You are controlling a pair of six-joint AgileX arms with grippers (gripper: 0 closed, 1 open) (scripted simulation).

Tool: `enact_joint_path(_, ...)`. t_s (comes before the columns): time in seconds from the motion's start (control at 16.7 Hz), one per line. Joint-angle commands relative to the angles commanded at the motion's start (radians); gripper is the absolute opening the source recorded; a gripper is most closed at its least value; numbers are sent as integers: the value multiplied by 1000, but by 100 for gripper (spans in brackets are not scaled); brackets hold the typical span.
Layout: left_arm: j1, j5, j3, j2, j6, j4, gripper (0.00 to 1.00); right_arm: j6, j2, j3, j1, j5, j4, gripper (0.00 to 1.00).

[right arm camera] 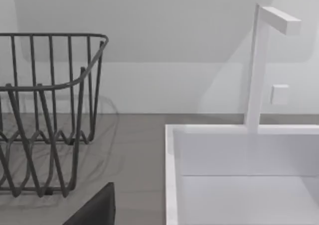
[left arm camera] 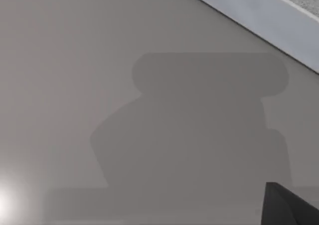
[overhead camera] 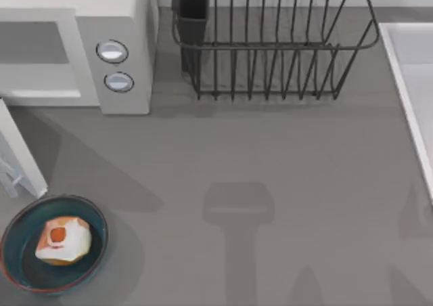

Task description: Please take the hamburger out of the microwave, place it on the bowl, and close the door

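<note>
The hamburger [overhead camera: 62, 239], a pale cream-and-orange lump with an orange-red spot, lies inside the blue-teal bowl [overhead camera: 20, 269] at the table's front left. At the back left stands the light grey microwave [overhead camera: 125, 22] with two round knobs. Its door [overhead camera: 21, 156] is swung open toward the front, its edge just behind the bowl. A dark corner of my left gripper [left arm camera: 291, 209] hangs over bare table. A dark part of my right gripper [right arm camera: 94, 210] sits near the sink and rack.
A dark wire dish rack [overhead camera: 270, 49] stands at the back middle, also seen in the right wrist view [right arm camera: 45, 110]. A white sink [overhead camera: 413, 82] with a faucet [right arm camera: 258, 60] runs along the right side. Arm shadows fall on the grey table [overhead camera: 237, 157].
</note>
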Motion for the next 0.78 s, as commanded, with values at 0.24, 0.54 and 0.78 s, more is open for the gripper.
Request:
enact_joint_path(0.24, -4, -2, -5, -3, -7, 1, 0, 0, 0, 0, 0, 0, 0, 100)
enact_joint_path(0.54, -117, -84, -35, -49, -100, 6, 0, 0, 0, 0, 0, 0, 0, 100)
enact_joint_path(0.78, -353, -226, -87, -133, -263, 15, 0, 0, 0, 0, 0, 0, 0, 100)
